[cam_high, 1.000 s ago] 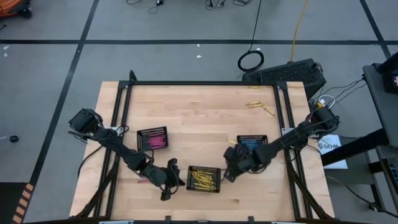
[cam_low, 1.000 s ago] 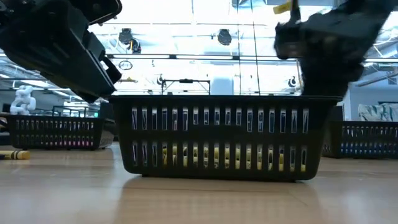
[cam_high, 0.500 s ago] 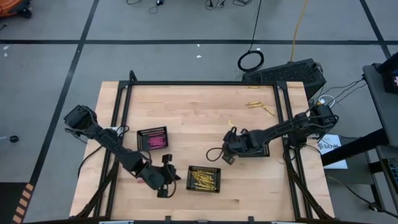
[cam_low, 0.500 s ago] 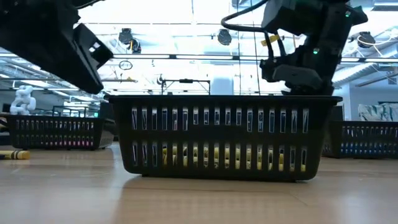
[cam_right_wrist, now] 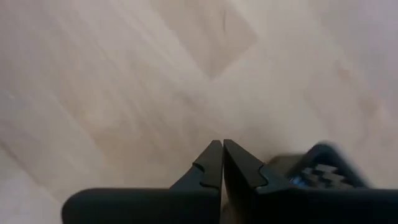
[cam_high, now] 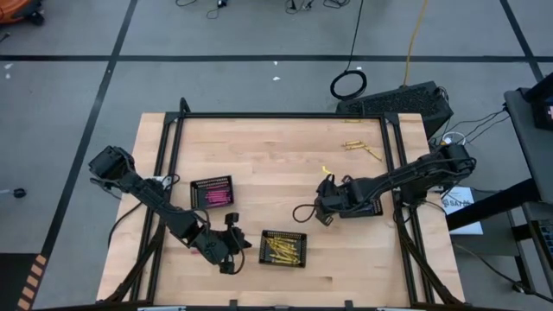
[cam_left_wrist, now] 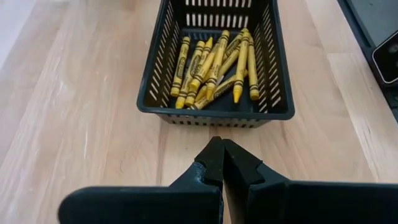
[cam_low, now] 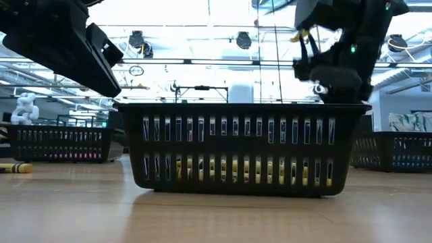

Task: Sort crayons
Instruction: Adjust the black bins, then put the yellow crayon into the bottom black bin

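Mostly done: black mesh rectangular trays hold sorted crayons, the yellow-filled tray [cam_left_wrist: 217,62] just ahead of the left gripper [cam_left_wrist: 222,152], a pink-filled tray [cam_high: 212,193] nearby. A few loose yellow crayons [cam_high: 359,147] lie well beyond the right gripper [cam_right_wrist: 222,155]. Both jaws are closed, empty.

The left arm extends from the table's left edge toward the near centre, its elbow bent, with the left gripper [cam_high: 232,244] low over the table and its fingers [cam_left_wrist: 211,163] pressed together. The right arm reaches in from the right edge toward the table's middle, the right gripper [cam_high: 324,206] likewise closed, fingertips [cam_right_wrist: 214,157] meeting, empty.
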`<action>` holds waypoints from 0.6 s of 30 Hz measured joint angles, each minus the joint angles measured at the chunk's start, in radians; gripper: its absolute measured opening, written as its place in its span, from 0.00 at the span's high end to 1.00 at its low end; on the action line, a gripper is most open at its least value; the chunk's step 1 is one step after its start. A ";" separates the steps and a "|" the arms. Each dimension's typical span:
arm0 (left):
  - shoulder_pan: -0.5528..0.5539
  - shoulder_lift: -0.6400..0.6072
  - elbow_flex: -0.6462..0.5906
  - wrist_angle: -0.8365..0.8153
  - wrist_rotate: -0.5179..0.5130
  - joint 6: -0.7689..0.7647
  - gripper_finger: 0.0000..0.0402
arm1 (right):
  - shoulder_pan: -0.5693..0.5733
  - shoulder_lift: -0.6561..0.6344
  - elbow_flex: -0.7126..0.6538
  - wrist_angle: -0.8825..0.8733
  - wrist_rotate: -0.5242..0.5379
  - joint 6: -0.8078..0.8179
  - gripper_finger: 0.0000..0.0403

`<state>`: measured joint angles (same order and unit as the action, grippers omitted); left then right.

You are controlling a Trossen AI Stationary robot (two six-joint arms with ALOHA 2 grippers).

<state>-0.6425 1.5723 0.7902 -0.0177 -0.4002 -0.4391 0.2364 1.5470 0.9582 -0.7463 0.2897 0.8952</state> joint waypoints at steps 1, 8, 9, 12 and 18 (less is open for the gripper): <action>-0.002 0.000 0.000 0.000 -0.004 0.000 0.99 | 0.001 -0.023 0.000 0.003 0.021 -0.016 1.00; -0.015 -0.011 0.000 -0.039 -0.060 0.027 0.99 | -0.086 -0.222 0.001 -0.089 0.189 -0.115 1.00; -0.015 -0.011 0.000 -0.053 -0.083 0.028 0.99 | -0.123 -0.243 0.001 -0.134 0.208 -0.126 1.00; -0.013 -0.011 0.000 -0.096 -0.151 0.028 0.99 | -0.281 -0.278 -0.003 -0.271 0.208 -0.160 1.00; 0.001 -0.011 0.000 -0.117 -0.278 0.028 0.99 | -0.656 -0.252 -0.062 -0.310 0.112 -0.401 0.90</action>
<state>-0.6416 1.5616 0.7898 -0.1345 -0.6779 -0.4107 -0.4194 1.2946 0.8965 -1.0560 0.4015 0.4938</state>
